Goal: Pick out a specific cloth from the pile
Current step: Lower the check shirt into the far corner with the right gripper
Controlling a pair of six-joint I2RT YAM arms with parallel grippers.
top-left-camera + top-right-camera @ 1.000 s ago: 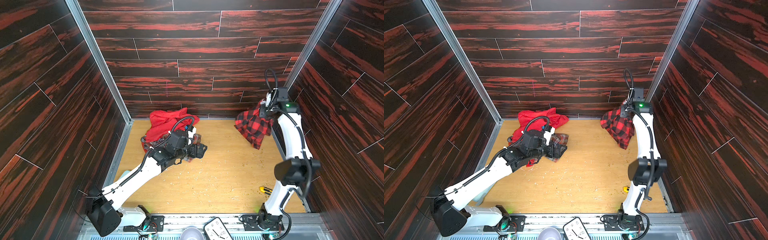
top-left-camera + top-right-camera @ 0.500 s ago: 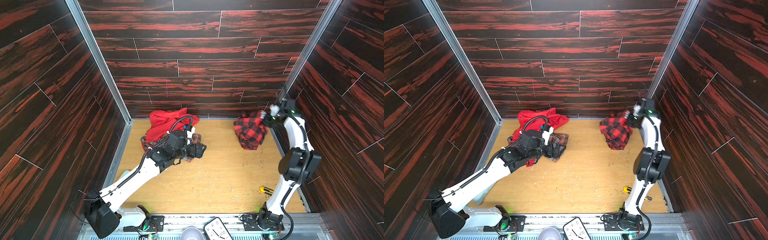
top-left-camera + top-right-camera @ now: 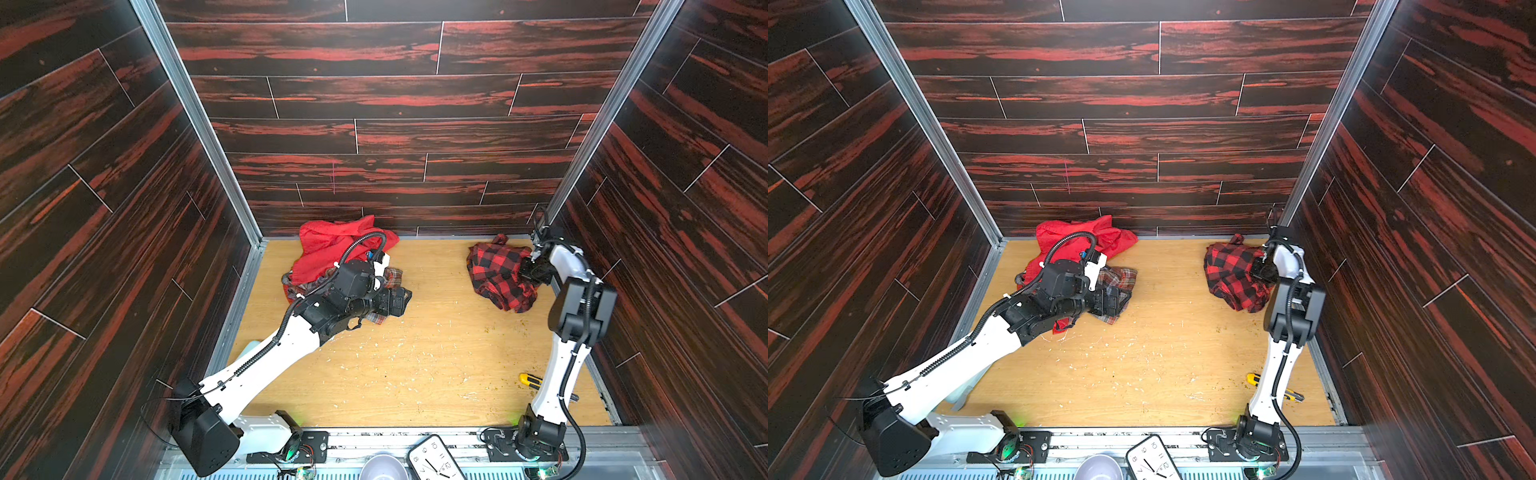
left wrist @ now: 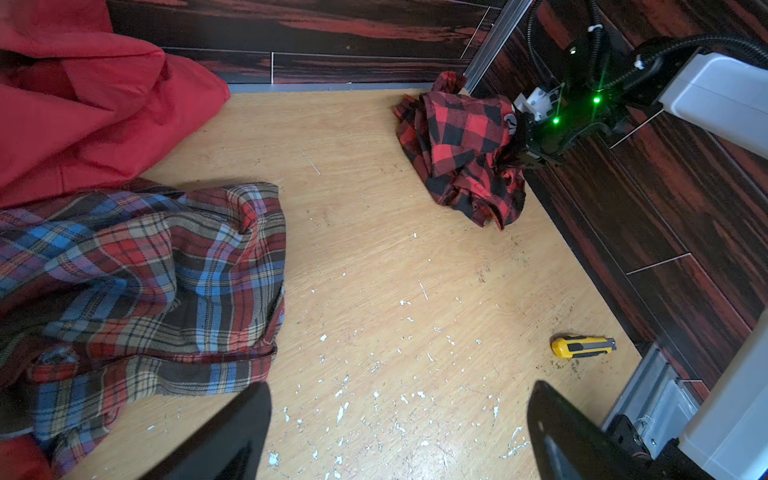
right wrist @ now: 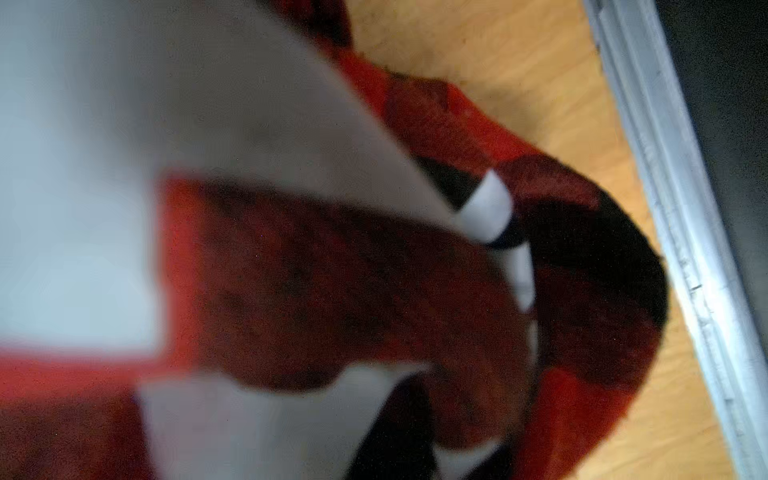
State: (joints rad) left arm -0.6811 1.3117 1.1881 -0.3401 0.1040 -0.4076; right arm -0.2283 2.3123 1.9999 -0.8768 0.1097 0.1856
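The cloth, red-and-black buffalo check, lies bunched on the wooden floor at the back right, near the side wall. My right gripper is shut on the cloth's upper right edge; in the left wrist view the cloth bunches into that gripper. Blurred cloth fills the right wrist view and hides the jaws. The pile, plain red fabric over a muted plaid shirt, sits at the back left. My left gripper hovers open and holds nothing at the shirt's edge.
A yellow utility knife lies on the floor by the right arm's lower link. A clock and a bowl sit at the front rail. Dark wood-pattern walls close in on three sides. White flecks dot the floor.
My right arm has come down and folded, bringing the cloth from hanging beside the back right corner to a heap on the floor. The left arm has barely moved.
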